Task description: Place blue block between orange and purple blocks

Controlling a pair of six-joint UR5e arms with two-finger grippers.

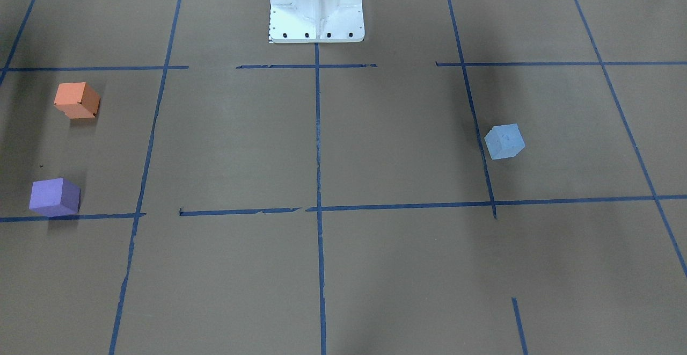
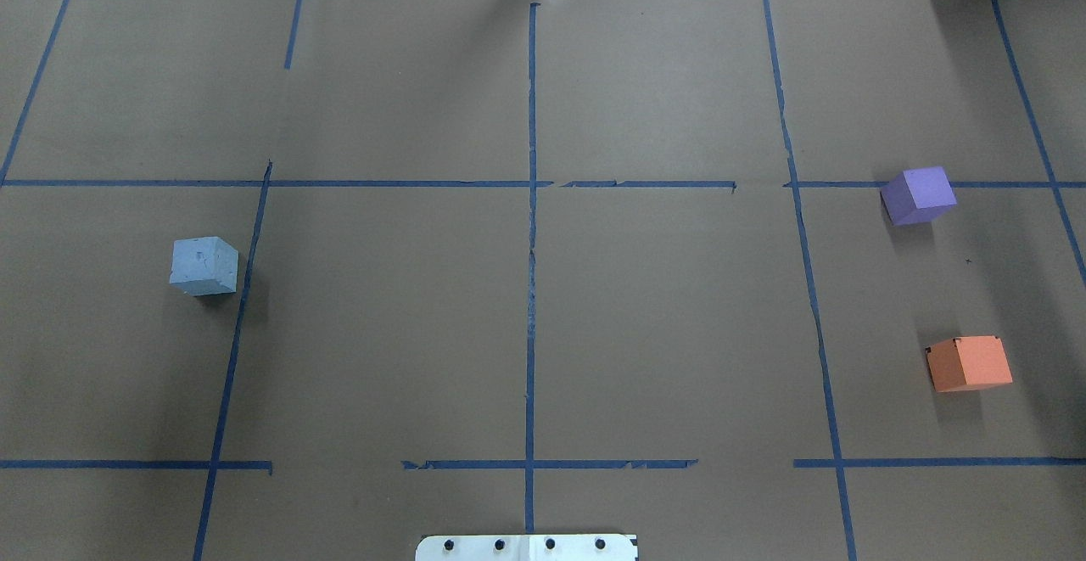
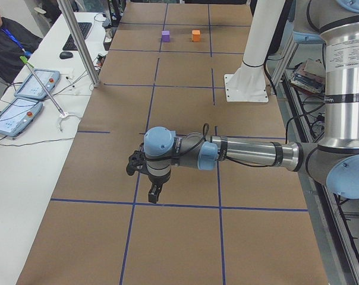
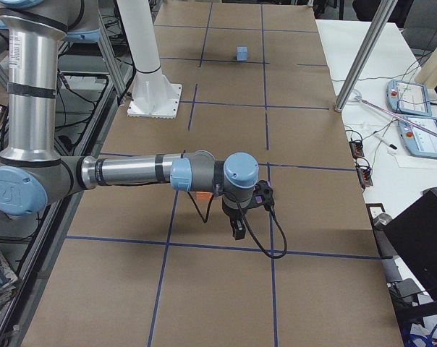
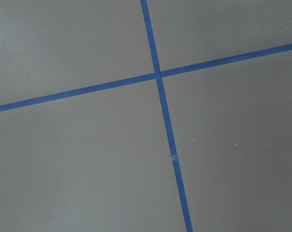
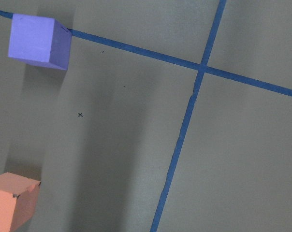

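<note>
The blue block (image 1: pixel 504 141) sits on the brown table on my left side, also in the overhead view (image 2: pixel 204 266) and far off in the exterior right view (image 4: pixel 242 53). The orange block (image 2: pixel 969 363) and the purple block (image 2: pixel 919 195) sit apart on my right side, with bare paper between them; both show in the right wrist view, the purple block (image 6: pixel 38 41) and the orange block (image 6: pixel 10 203). My left gripper (image 3: pixel 153 193) hangs above the table in the exterior left view only. My right gripper (image 4: pixel 238 230) shows in the exterior right view only. I cannot tell whether either is open.
Blue tape lines (image 2: pixel 531 289) grid the brown paper. The white robot base (image 1: pixel 316 6) stands at the table's near-middle edge. A side table with tablets (image 3: pixel 25 95) and a metal pole (image 3: pixel 78 41) stands beyond the far edge, with an operator seated there.
</note>
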